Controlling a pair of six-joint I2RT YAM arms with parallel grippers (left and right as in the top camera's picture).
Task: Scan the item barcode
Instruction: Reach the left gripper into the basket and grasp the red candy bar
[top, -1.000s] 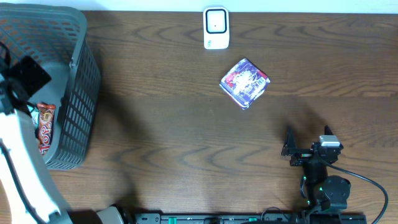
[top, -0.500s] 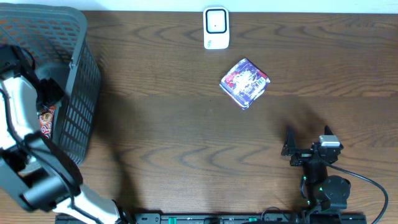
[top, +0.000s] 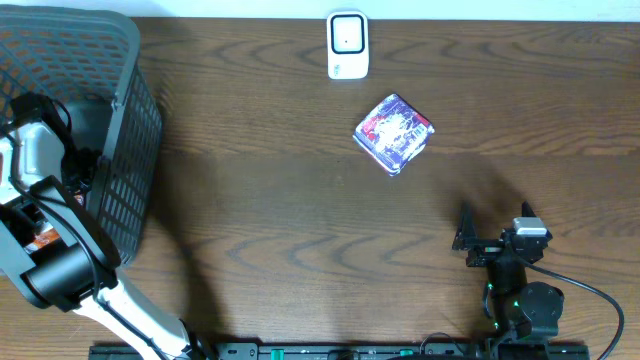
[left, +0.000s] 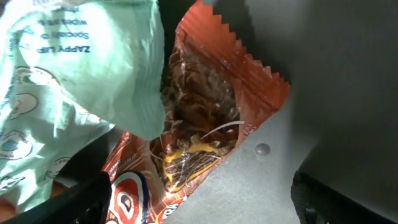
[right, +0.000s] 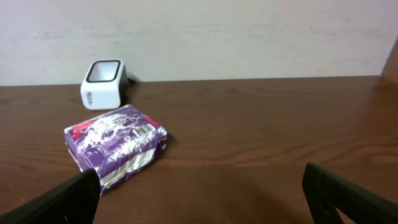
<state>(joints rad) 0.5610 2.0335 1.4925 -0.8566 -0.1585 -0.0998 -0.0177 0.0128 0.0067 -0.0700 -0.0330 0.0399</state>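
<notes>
At the far left of the table (top: 280, 200) stands a grey mesh basket (top: 130, 150), and the left arm (top: 45, 250) reaches down into it. Its wrist camera looks at the basket's grey floor, where a red-brown snack wrapper (left: 205, 118) with a zigzag edge lies partly under a pale green packet (left: 81, 68) on its left. The left gripper (left: 202, 196) hangs just above the wrapper with its fingers spread wide to either side, gripping nothing. Further right, at the far edge of the table, a small white scanner (top: 347, 45) sits with its window facing up. Just near and right of it, apart from it, a purple printed box (top: 393, 133) lies flat on the wood, turned at an angle. At the near right, well apart from the box, the right gripper (top: 494, 225) rests low over the table, facing the box and scanner, jaws fully spread and empty.
</notes>
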